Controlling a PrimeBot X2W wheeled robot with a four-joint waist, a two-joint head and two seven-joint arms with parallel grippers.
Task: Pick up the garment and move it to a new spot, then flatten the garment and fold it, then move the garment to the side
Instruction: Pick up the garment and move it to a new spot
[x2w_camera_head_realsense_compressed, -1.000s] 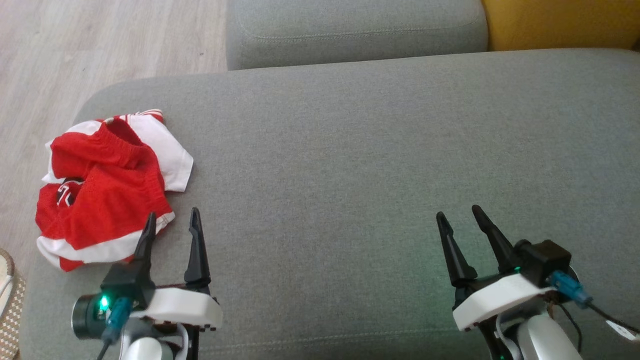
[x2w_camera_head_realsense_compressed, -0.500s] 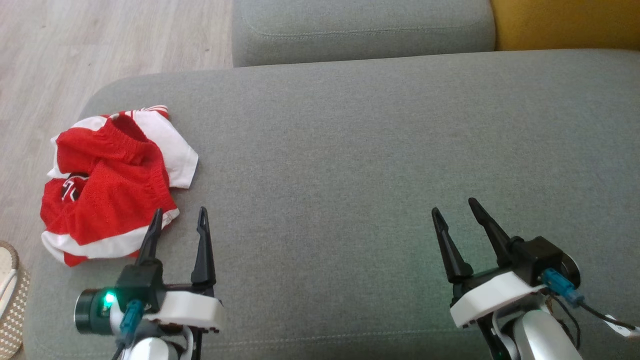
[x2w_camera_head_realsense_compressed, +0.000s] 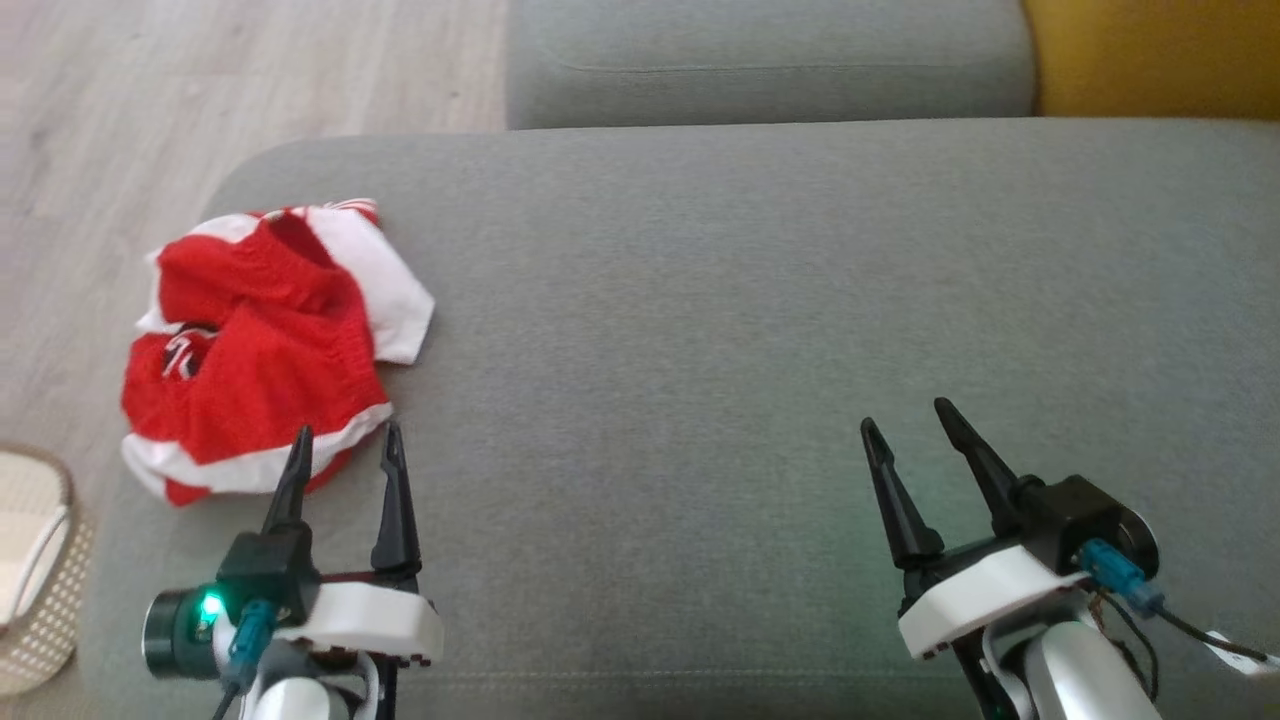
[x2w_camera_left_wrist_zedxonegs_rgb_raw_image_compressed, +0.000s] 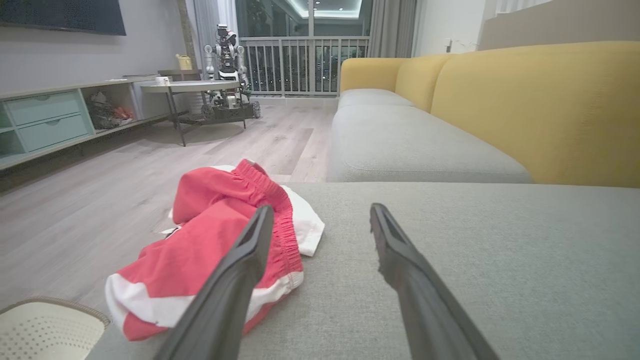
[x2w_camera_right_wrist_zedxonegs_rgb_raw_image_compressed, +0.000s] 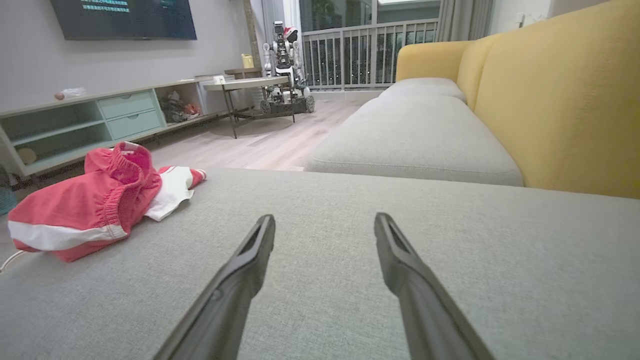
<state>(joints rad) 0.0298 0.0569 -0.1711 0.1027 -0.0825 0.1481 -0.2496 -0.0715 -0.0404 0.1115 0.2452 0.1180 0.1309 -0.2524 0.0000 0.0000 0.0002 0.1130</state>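
Two tools gape, left tool (x2w_camera_head_realsense_compressed: 347, 431), right tool (x2w_camera_head_realsense_compressed: 904, 414); one garment (x2w_camera_head_realsense_compressed: 268, 352).

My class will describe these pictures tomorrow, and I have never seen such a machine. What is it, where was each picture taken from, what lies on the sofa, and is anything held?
It is a wheeled robot with two arms, each ending in a two-fingered gripper. The top-down picture comes from its head camera: left gripper lower left, right gripper lower right. The other two come from wrist cameras, looking along the fingers. A crumpled red and white garment lies at the left end of the grey sofa cushion. Both grippers are open and hold nothing.
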